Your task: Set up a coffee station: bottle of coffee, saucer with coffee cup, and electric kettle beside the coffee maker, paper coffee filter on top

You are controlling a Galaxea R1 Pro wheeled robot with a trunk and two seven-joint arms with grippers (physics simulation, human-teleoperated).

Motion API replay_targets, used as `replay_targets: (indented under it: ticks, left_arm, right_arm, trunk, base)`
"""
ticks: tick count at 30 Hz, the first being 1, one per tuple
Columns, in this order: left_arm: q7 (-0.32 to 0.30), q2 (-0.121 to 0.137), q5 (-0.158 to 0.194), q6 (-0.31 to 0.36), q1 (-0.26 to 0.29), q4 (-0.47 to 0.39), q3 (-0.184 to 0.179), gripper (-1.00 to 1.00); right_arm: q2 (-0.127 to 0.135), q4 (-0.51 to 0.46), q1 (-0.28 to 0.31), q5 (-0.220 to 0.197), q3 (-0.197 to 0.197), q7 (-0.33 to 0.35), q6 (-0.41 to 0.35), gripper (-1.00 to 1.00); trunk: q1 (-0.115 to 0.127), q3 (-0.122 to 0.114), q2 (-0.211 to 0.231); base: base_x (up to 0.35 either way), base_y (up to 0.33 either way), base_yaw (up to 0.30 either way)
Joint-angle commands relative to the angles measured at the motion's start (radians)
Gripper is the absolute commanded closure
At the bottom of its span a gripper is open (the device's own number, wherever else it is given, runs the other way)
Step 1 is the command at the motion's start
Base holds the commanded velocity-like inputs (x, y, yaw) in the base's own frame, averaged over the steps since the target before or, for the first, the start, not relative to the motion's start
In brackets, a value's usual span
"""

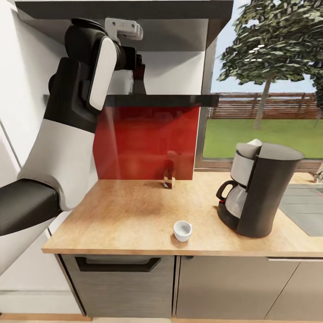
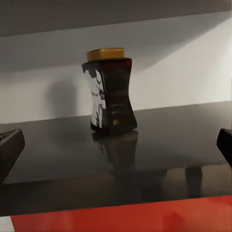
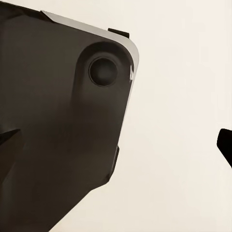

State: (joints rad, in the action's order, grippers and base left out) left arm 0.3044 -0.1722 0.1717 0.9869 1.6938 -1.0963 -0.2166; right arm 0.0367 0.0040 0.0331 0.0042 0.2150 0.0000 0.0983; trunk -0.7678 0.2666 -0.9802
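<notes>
Your left gripper [image 2: 116, 145] has its fingers [image 2: 9, 150] spread wide, empty, facing the dark brown yellow-lidded coffee jar [image 2: 110, 92] upright on the dark grey wall shelf [image 2: 159, 145]. Closing off-centre could topple that waisted jar. The right fingers' [image 3: 224, 142] state I cannot tell; a dark housing blocks that view.

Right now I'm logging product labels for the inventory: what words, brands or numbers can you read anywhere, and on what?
No text can be read.
Dark brown jar with yellow lid on the dark grey shelf: its white label carries marks, too blurred to read.
Tall dark grey coffee maker and small white cup: no lettering visible.
</notes>
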Motion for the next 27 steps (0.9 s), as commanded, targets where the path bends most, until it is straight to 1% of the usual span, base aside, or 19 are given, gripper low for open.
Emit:
replay_targets:
  ticks: [1,7,22,27]
  left_arm:
    - [0.022,0.001,0.011,0.002,0.001,0.0,-0.001,-1.0]
    - [0.042,0.003,0.012,-0.002,0.0,0.001,0.0,-1.0]
    - [0.045,0.003,0.012,-0.004,-0.002,0.002,0.002,-1.0]
    - [0.045,0.003,0.012,-0.004,-0.002,0.002,0.002,-1.0]
  right_arm:
    - [0.0,0.001,0.001,0.0,0.004,0.0,0.003,-1.0]
    - [0.0,0.001,0.001,0.0,0.004,0.0,0.003,-1.0]
    - [0.0,0.001,0.001,0.0,0.004,0.0,0.003,-1.0]
    - [0.0,0.001,0.001,0.0,0.004,0.0,0.003,-1.0]
  trunk:
    - [0.0,0.001,-0.001]
    - [0.0,0.001,-0.001]
    - [0.0,0.001,-0.001]
    - [0.0,0.001,-0.001]
  base:
    - [0.2,0.0,0.0]
    - [0.098,0.0,0.0]
    - [0.152,-0.014,0.0]
    - [0.153,-0.097,0.0]
